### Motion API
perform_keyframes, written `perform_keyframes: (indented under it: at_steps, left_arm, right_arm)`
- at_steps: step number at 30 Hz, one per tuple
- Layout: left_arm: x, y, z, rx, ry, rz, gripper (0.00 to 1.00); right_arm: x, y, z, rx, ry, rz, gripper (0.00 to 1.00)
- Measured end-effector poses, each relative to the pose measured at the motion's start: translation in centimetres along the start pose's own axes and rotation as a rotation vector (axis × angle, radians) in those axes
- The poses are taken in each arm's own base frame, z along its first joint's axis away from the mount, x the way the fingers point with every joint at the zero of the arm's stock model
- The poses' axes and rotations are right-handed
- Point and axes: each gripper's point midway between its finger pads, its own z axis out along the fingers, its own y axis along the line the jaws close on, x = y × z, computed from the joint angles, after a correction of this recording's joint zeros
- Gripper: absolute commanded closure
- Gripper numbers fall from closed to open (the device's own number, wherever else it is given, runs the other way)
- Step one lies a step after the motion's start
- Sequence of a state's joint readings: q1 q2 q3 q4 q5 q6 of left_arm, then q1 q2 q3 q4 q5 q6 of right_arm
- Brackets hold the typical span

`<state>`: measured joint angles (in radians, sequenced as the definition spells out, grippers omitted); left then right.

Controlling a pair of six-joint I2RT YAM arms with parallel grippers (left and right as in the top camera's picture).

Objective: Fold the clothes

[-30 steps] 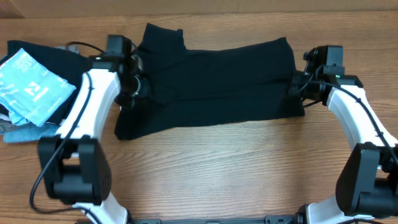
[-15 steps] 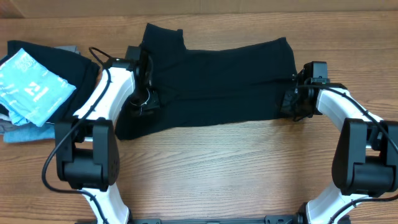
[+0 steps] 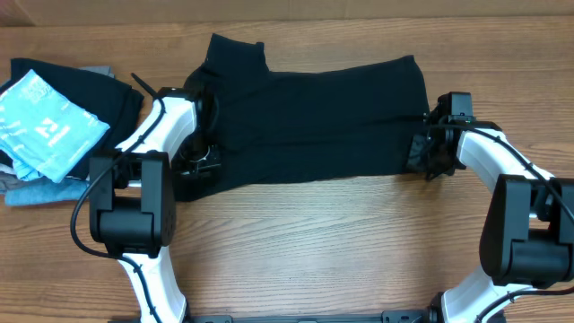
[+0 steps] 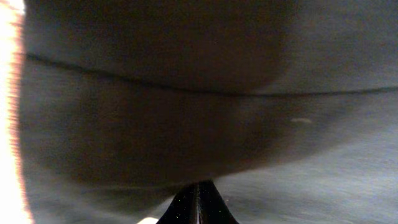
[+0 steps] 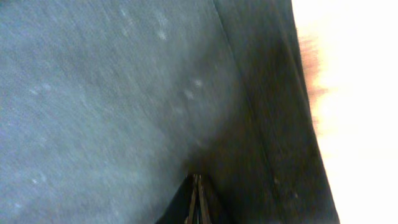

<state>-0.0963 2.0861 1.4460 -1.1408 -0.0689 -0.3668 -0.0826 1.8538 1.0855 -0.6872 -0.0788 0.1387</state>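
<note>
The clothes, a plain black T-shirt (image 3: 314,117), lie spread across the middle of the table with one sleeve (image 3: 238,52) at the far left. My left gripper (image 3: 199,161) is down on the shirt's near-left part. In the left wrist view its jaws (image 4: 198,184) are shut, tips against dark fabric (image 4: 249,74). At the shirt's near-right corner rests my right gripper (image 3: 421,154). Its jaws (image 5: 196,178) are also shut, touching fabric (image 5: 112,81) near the hem. No cloth shows between either pair of fingers.
A pile of other garments sits at the far left: a light-blue one with white print (image 3: 45,126) on a dark one (image 3: 103,94), with grey and blue cloth (image 3: 31,190) beneath. Bare wooden table (image 3: 314,251) runs along the front.
Both grippers, shut throughout, came down toward the front edge onto the shirt, the left to its near-left part, the right to its near-right corner. The shirt's outline barely shifted.
</note>
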Motion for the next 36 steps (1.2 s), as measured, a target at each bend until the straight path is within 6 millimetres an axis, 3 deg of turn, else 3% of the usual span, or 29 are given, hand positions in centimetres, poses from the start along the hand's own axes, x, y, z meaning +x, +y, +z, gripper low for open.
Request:
perform_keyframes:
  at_steps: [8,16,18,20,22,25,31,36]
  left_arm:
    - [0.5,2.7,0.0,-0.136,0.014,0.001,0.96]
    - [1.8,4.7,-0.4,-0.242,0.056,-0.006,0.96]
    - [2.0,5.2,-1.2,-0.273,0.07,-0.02,0.96]
    - [1.0,5.2,-3.3,-0.273,0.043,-0.033,0.96]
    - [-1.0,4.4,-6.0,-0.229,-0.036,-0.049,0.96]
    - [-4.1,1.6,-9.0,-0.071,-0.159,-0.044,0.96]
    - [-3.8,-2.8,-9.2,0.14,-0.13,0.042,0.96]
    - [-3.8,-3.5,-7.4,0.154,-0.08,0.057,0.96]
  right_arm:
    - [4.7,-1.4,-0.9,0.081,0.18,0.142,0.96]
    - [6.3,-1.9,-1.2,0.114,0.241,0.186,0.96]
    - [6.6,-2.1,-1.5,0.126,0.259,0.191,0.96]
    - [7.1,-2.3,-1.7,0.149,0.296,0.193,0.96]
    - [6.5,-2.3,-2.4,0.16,0.309,0.193,0.96]
    - [2.7,-1.3,-3.4,0.123,0.201,0.178,0.96]
    - [-1.3,0.0,-3.0,0.049,0.051,0.102,0.96]
    - [-3.2,0.4,-2.9,0.026,-0.023,0.08,0.96]
